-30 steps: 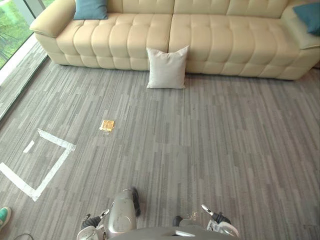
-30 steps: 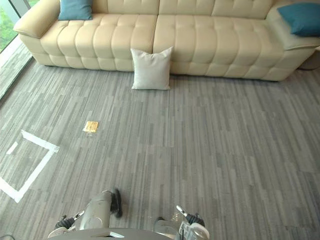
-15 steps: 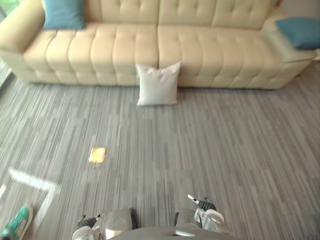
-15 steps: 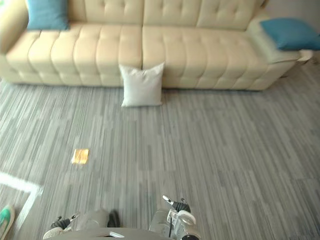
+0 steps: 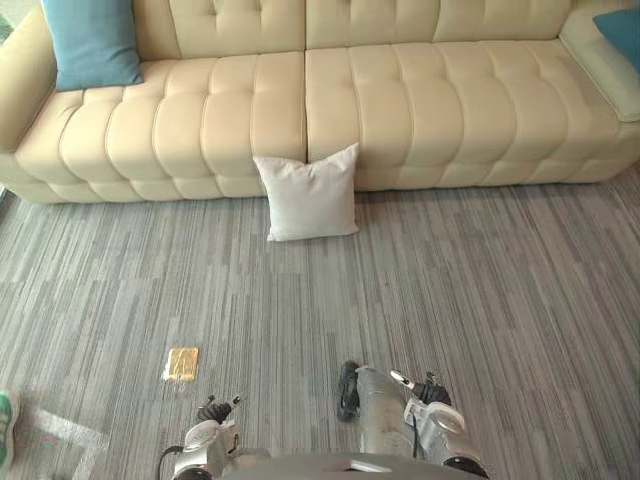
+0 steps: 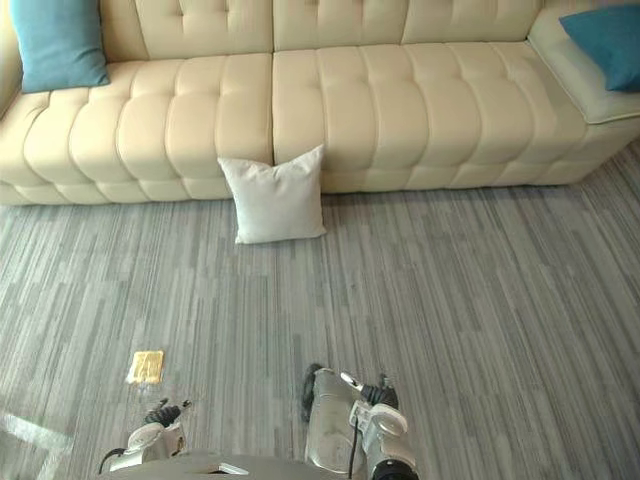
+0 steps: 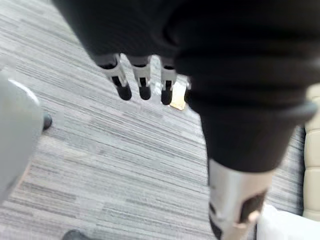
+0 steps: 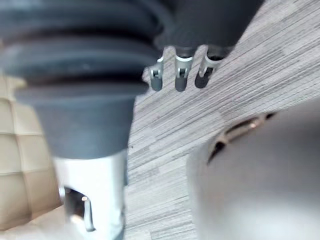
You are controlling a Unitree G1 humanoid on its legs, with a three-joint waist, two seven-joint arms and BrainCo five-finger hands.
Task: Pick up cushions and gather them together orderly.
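White cushion against sofa, teal cushion cut off; left hand, right hand slack, empty.

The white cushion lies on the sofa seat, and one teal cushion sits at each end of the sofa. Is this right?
Not quite. The white cushion stands on the floor, leaning against the front of the sofa, as the left eye view shows. The left teal cushion and the right teal cushion do sit at the sofa's ends.
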